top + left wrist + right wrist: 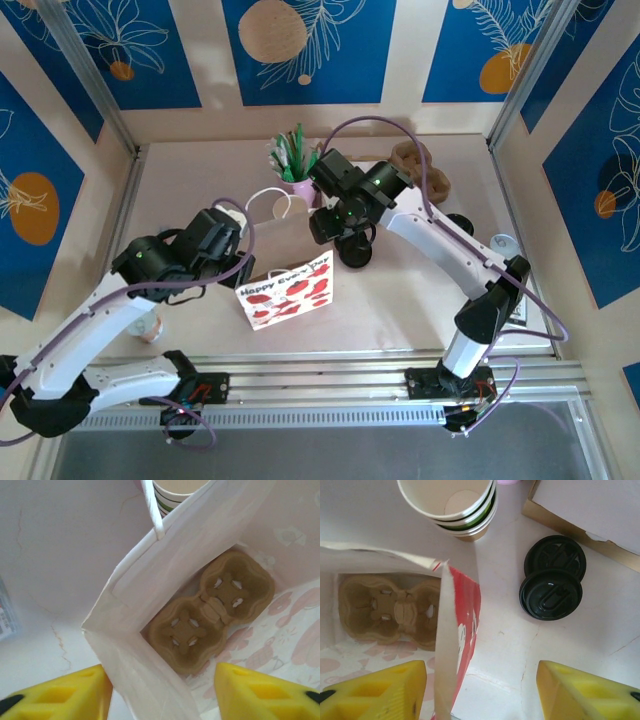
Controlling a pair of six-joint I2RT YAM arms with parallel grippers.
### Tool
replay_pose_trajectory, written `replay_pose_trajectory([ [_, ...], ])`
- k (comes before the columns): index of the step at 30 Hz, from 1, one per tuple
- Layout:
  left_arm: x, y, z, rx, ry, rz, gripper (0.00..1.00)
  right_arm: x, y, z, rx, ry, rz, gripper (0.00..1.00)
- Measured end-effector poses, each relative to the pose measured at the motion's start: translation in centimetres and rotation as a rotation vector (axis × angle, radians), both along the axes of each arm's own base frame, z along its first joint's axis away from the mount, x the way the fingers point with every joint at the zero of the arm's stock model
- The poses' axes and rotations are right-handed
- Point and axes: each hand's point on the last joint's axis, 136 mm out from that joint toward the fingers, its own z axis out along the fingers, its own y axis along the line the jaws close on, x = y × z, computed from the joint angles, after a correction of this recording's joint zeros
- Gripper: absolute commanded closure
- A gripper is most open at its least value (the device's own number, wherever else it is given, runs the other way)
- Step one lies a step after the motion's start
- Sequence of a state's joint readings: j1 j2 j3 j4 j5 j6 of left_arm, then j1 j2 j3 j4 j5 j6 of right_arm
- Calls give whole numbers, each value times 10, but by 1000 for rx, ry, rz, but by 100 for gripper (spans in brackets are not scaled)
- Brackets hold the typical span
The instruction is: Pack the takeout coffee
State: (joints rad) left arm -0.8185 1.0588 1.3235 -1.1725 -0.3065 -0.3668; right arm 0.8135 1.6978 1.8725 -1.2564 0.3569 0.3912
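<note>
Cardboard is seen at the bottom of the paper bag (288,292): a two-well cup carrier (210,615) is laid flat there, its wells turned up toward the bag's mouth and both left unfilled. In the left wrist view its long axis is drawn from lower left to upper right; in the right wrist view the carrier (390,607) is stretched from left to right, along the longer side of the bag. The bag is stood upright at the middle of the table (420,300), its mouth open and its red-printed face turned to the near edge, and one white handle (152,510) is seen at its far wall. A stack of paper cups (452,505) is set upright just beyond the bag, mouths up, with nothing seen in the top cup. Two black lids (552,577) are laid on the table to the right of the bag, one overlapping the other, near a brown box (590,510). The left gripper (160,700) is poised above the bag's left end with its yellow fingers (65,695) spread wide; the bag's wall is seen between them, and whether it is touched cannot be told. The right gripper (480,695) is likewise spread apart over the bag's right end, the side wall being seen between its fingers and not clamped.
</note>
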Motion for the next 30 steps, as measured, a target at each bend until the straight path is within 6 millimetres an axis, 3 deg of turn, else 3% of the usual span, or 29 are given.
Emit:
replay_pose_trajectory([
  [13,5,-3,0,22,16,0,94,-1,10,-5,8,24,25,65],
  [19,6,-2,7,9,-6,4,100,-10,22,-2,20,14,54,68],
  [24,5,-1,15,-19,-34,5,100,-20,20,8,41,-8,43,51],
  [26,6,-2,16,-24,-43,6,100,-23,12,15,52,-27,17,36],
  [30,9,-2,12,-20,-45,6,100,-21,-17,31,68,-73,-53,17],
])
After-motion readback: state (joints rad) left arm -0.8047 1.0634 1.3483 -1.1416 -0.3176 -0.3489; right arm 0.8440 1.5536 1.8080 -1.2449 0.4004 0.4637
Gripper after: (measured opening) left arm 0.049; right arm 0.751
